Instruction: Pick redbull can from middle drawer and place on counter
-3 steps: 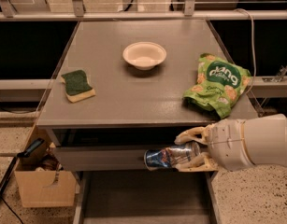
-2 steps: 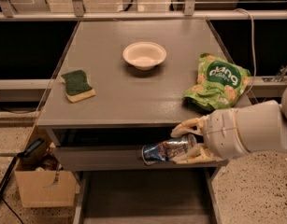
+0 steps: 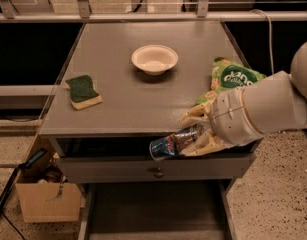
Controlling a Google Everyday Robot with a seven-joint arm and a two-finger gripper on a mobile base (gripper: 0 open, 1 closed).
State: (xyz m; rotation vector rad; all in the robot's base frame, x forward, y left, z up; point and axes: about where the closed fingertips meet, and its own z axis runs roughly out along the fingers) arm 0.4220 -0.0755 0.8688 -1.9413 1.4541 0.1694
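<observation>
The redbull can (image 3: 174,142), blue and silver, lies nearly sideways in my gripper (image 3: 195,136), its top end pointing left. The gripper is shut on it and holds it level with the counter's front edge, in front of the counter (image 3: 138,99) at its right part. My white arm comes in from the right. The middle drawer (image 3: 158,216) stands pulled out below, its dark floor showing under the gripper. Above it is a gray drawer front with a small knob (image 3: 158,173).
On the counter sit a white bowl (image 3: 154,59) at the back middle, a green-and-yellow sponge (image 3: 83,91) at the left, and a green snack bag (image 3: 232,79) at the right, just behind my arm. A cardboard box (image 3: 48,199) stands on the floor at left.
The gripper with the can has risen and moved slightly left, from drawer height up to the counter's front edge. The can has tilted a bit upward on the right.
</observation>
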